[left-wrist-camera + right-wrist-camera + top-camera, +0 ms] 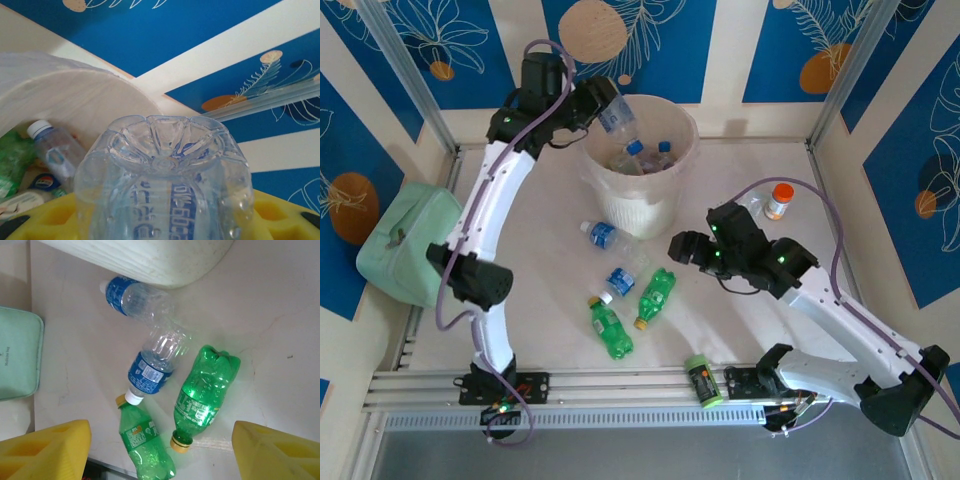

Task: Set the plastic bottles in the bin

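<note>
Blue-patterned walls (660, 60) back a pale surface (550, 270). Left fingers (45, 220) pinch a clear bottle (165, 190) over the bin (640, 212). Right fingers (45, 450) hang spread above loose bottles (205, 390), probably light, crushable and slick, best pinched mid-body.

No lettering is legible. Blue characters run along the clear bottle (165, 200), warped by its ribs. Print on the blue-labelled bottle (149, 374), green bottle (196, 412) and mint case (17, 357) is too small.
</note>
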Robot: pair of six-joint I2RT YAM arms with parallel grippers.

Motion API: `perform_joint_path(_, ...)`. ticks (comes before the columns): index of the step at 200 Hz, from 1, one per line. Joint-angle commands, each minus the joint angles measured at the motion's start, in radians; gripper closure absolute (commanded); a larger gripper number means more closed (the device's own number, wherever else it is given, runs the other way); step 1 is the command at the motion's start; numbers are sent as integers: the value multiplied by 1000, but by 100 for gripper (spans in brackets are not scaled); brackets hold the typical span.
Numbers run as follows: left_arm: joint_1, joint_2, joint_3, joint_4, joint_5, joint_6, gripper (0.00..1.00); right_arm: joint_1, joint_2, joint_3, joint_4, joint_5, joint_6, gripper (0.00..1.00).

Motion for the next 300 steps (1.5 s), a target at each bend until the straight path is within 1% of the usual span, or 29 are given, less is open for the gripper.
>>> perform_joint_path(1, -14, 60, 66, 28, 23, -52, 51, 23, 11, -31, 1, 27, 44, 25)
perform_joint_path(43, -24, 123, 71, 41, 18, -59, 49, 71, 66, -82, 7, 42, 97, 23)
perform_joint_path(80, -31, 147, 72, 29, 17, -57, 49, 90, 101, -88, 13, 47, 113, 23)
perform_joint_path(87, -32, 149, 72, 26, 18, -57, 46, 90, 103, -88, 13, 48, 115, 23)
perform_joint_path(98, -33, 151, 73, 16, 19, -51, 39, 90, 109, -87, 13, 53, 115, 22)
perform_joint_path(116, -38, 146, 70, -8, 8, -35, 31, 88, 122, -85, 5, 58, 118, 22)
perform_joint_path(147, -49, 144, 65, -15, 12, -24, 28, 88, 140, -77, -3, 58, 116, 21)
perform_joint_path(159, -53, 142, 66, -15, 17, -18, 23, 88, 144, -76, -2, 57, 115, 21)
perform_joint_path(173, -57, 129, 65, -21, 6, 0, 17, 88, 147, -77, -2, 57, 117, 18)
perform_joint_path(205, -61, 50, 66, -35, -70, 101, 11, 91, 174, -75, -15, 57, 123, 13)
perform_joint_path(220, -64, -4, 61, -43, -112, 174, 1, 94, 203, -67, -26, 54, 124, 12)
perform_joint_path(227, -65, -36, 49, -42, -127, 204, 0, 96, 219, -64, -30, 54, 127, 12)
perform_joint_path(247, -64, -155, -69, 32, -127, 268, 0, 104, 268, -56, -31, 45, 140, 12)
perform_joint_path(263, -61, -276, -232, 141, -100, 295, 0, 117, 311, -52, -19, 36, 151, 12)
perform_joint_path(280, -55, -401, -416, 246, -46, 302, 0, 139, 362, -40, -4, 25, 160, 12)
perform_joint_path(300, -51, -517, -587, 270, -10, 303, 1, 164, 430, -8, -3, 12, 166, 12)
